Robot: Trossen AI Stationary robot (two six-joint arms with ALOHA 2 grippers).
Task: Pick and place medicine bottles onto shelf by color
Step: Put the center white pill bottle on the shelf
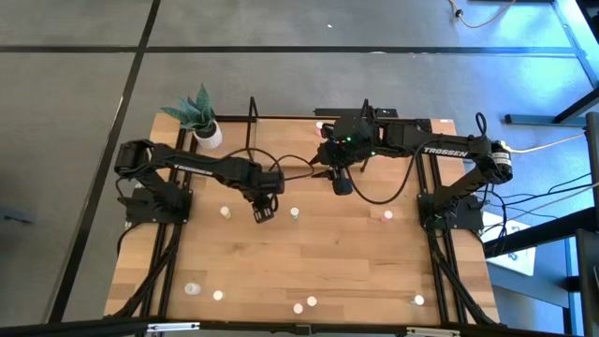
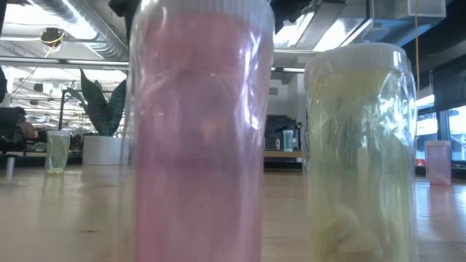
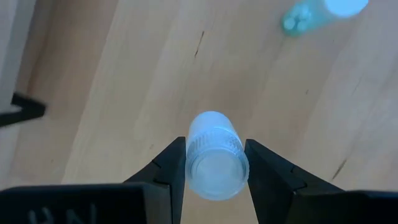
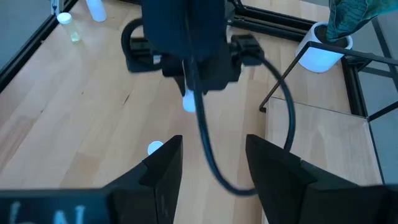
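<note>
My left gripper (image 1: 265, 212) is over the middle of the table, shut on a white medicine bottle (image 3: 214, 155). The same bottle shows below it in the right wrist view (image 4: 188, 102). My right gripper (image 1: 342, 183) is open and empty (image 4: 211, 168), right of the left gripper and near the shelf. The shelf (image 1: 290, 140), a light board with thin black end frames (image 4: 280, 87), stands at the far edge. A greenish bottle (image 3: 298, 18) stands on the table close to the left gripper (image 1: 294, 213). My left gripper pinches the white bottle between its two fingers (image 3: 171, 168), on the bottle's sides just below its cap (image 3: 214, 146). The fingers come from above, pointing down. The bottle stands upright in the hold, cap up, its lower end toward the tabletop.
Other bottles stand scattered on the table: one at the left (image 1: 225, 212), a pink one at the right (image 1: 387, 215), several along the near edge (image 1: 298, 307). A pink (image 2: 196, 131) and a yellowish bottle (image 2: 357, 145) fill the low view. A white plant pot (image 1: 208, 136) stands far left.
</note>
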